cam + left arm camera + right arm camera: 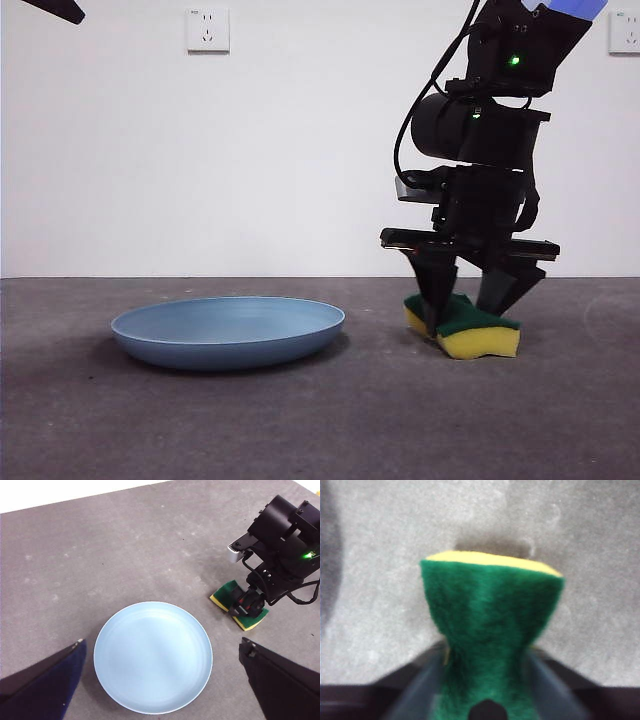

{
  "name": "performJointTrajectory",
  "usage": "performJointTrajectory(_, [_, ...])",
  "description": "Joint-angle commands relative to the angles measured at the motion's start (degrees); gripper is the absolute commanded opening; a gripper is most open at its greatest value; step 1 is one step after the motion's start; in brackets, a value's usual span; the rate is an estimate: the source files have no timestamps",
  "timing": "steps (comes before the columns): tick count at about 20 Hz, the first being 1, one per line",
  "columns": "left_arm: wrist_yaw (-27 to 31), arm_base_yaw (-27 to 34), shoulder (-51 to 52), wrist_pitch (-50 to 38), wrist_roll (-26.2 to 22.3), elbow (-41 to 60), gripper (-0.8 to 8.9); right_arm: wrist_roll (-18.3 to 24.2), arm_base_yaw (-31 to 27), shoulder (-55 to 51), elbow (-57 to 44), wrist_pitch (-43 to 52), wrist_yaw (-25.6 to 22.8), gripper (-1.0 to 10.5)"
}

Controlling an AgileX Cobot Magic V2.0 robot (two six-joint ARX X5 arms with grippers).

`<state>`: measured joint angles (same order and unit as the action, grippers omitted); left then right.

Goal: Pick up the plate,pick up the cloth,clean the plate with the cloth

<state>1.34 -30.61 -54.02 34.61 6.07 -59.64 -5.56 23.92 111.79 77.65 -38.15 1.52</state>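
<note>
I see my right gripper (466,300) at right of frame clamped on the sponge (470,328), my left gripper (160,680) spread apart above the plate (153,657).

plate (152,657): round, light blue, shallow, lying flat on the grey table (100,555), between the left gripper's own two dark jaws, which stand wide apart and touch nothing. inside bare and smooth.

cloth (239,611): a yellow sponge with a dark green top, lying on the table beside the plate and apart from it, partly hidden by the other arm.

right gripper (248,605): black, come down over the sponge with its jaws at the sponge's middle. a small green light glows on the arm above it.

far edge: a white strip beyond the table.
</note>
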Motion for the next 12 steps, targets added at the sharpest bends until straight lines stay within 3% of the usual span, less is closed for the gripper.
performJointTrajectory(1, [0.1, -0.2, 0.1, -0.5, 0.1, 0.3, 5.29, 0.2, 0.1, 0.7, -0.5, -0.6, 0.1, 6.6])
performJointTrajectory(9, [0.1, -0.2, 0.1, -0.3, -0.3, 0.3, 5.29, 0.0, 0.1, -8.5, -0.5, -1.7, 0.1, 6.6])
performJointTrajectory(10, [0.2, -0.2, 0.1, -0.3, -0.6, 0.3, 5.29, 0.0, 0.3, -11.0, -0.5, -2.7, 0.1, 5.9])
performJointTrajectory(11, [0.2, -0.2, 0.0, -0.2, -0.9, 0.3, 5.26, 0.2, 0.5, -13.4, -0.5, -3.8, 0.2, 4.5])
performJointTrajectory(12, [0.2, -0.2, -0.2, -0.2, -1.4, 0.3, 4.55, 0.9, 0.9, -15.8, -0.5, -4.7, 0.3, 2.8])
